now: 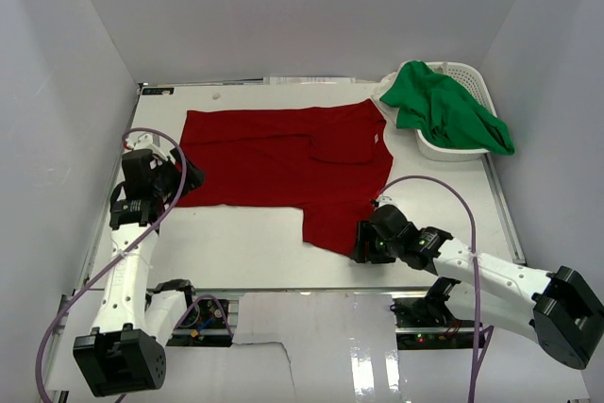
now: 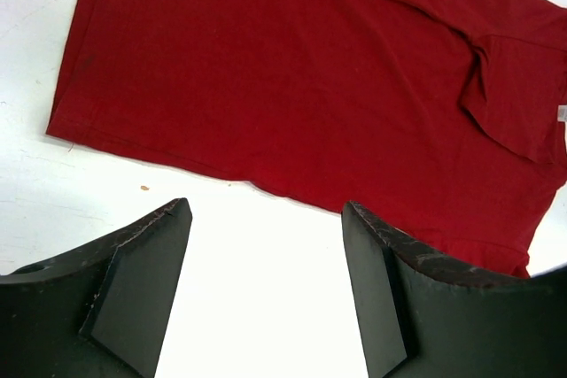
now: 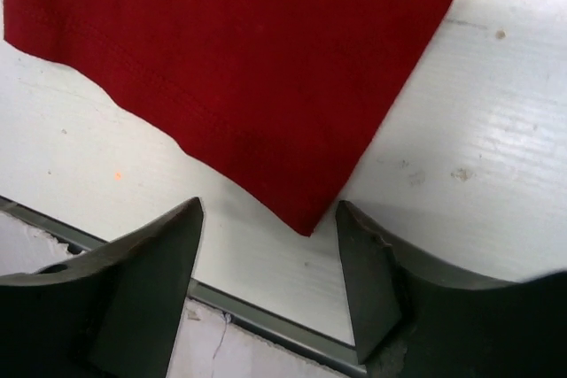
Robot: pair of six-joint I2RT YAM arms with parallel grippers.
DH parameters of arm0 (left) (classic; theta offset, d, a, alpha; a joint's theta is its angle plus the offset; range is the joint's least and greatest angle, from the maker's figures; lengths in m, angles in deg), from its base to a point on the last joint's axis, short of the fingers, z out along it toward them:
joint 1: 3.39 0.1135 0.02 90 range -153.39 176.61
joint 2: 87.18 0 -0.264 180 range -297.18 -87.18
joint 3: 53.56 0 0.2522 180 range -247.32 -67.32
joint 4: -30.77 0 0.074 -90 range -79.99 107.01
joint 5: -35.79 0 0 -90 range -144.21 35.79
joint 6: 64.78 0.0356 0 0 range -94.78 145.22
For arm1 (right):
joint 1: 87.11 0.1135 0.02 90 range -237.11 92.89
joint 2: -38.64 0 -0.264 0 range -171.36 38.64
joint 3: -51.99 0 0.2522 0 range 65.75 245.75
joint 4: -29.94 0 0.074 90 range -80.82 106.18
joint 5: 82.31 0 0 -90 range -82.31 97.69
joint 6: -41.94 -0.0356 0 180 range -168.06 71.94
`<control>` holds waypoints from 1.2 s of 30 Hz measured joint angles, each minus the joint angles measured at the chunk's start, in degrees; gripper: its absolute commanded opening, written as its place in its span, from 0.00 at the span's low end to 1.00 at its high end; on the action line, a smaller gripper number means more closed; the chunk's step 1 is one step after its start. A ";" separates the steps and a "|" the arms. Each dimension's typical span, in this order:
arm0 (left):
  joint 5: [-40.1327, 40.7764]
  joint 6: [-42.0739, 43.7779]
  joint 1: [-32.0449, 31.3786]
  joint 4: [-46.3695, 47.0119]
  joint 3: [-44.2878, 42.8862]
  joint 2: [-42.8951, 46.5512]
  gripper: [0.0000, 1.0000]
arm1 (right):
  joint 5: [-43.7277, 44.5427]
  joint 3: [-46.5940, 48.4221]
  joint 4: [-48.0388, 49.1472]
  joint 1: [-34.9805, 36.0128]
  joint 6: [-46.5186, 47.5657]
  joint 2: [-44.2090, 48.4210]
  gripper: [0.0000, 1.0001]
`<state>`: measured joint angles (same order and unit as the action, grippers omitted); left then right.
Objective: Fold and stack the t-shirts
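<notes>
Red t-shirt (image 1: pixel 283 162) – corner just ahead of rt claw (image 3: pixel 268 205), edge near L claw (image 2: pixel 266 208) – both wide.

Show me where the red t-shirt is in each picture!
Top view: red t-shirt spread flat, centre.
Left wrist: red t-shirt fills the upper part.
Right wrist: red t-shirt across the top, one corner pointing down.
Shared landmark: white table below the shirt's hem.

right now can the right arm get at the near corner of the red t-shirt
Probably yes: the right gripper hangs open right at that corner of the red t-shirt, which lies flat and uncovered, with nothing between them.
</notes>
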<state>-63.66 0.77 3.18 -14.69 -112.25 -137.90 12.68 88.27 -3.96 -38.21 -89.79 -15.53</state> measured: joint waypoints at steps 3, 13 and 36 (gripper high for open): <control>0.33 0.00 0.02 0.00 -0.13 -0.92 0.80 | 0.57 0.00 1.97 0.02 -0.09 -2.01 0.46; 1.42 0.09 0.15 0.02 -0.13 -2.23 0.80 | 1.16 0.09 3.54 0.04 -0.33 -3.52 0.34; 2.19 -3.69 2.71 0.42 0.07 -12.59 0.85 | 2.19 0.22 0.59 0.04 -0.31 -3.32 0.08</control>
<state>-61.47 -2.92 5.89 -14.28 -112.18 -150.49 14.87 88.49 -3.37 -38.16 -90.10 -18.85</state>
